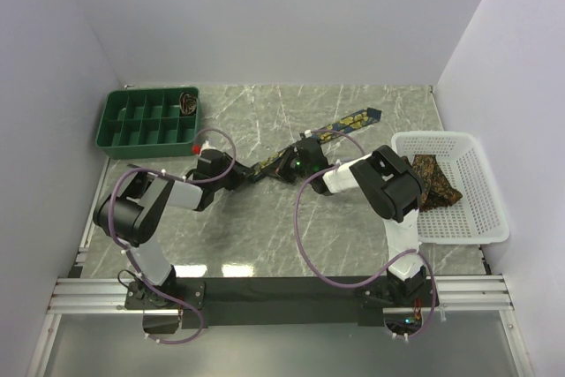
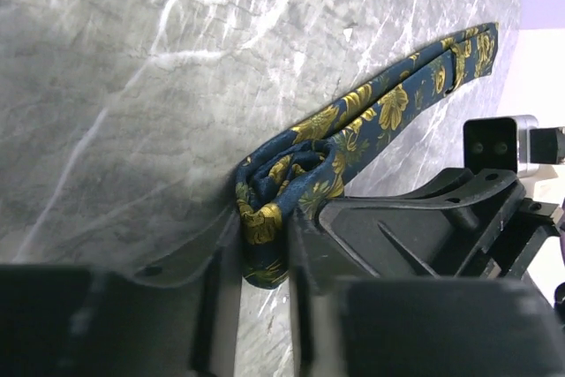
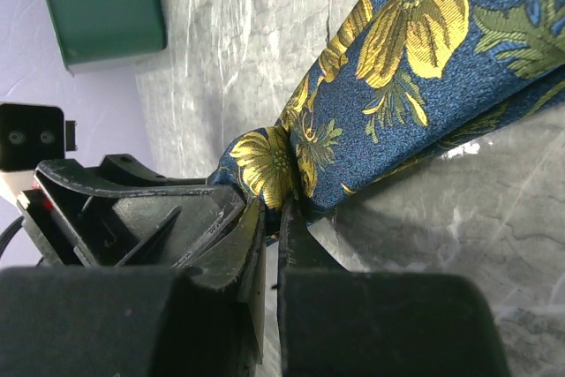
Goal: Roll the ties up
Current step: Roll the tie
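**Ana:** Where is the tie?

**Me:** The tie lies slantwise on the table, left of the basket, with its point at the far end. Its near end, the one farthest from the basket, is curled into a small roll.

**Ana:** And your left side?

**Me:** My left gripper has that roll. The fingers stand a little apart, and the roll fills the gap and touches both. I hold it there so the first turns can't spring open.

**Ana:** The right?

**Me:** My right gripper sits a little farther along the tie, nearer the basket. Its fingers are pinched all but together on a fold of the cloth. I reckon that keeps the strip taut and in line, so the roll winds straight rather than skewing.

**Ana:** How far along are you?

**Me:** Early, I'd say. Most of this tie is flat, and the brown ties wait inside the basket. The cloth looks slick, so either pinch could slip.
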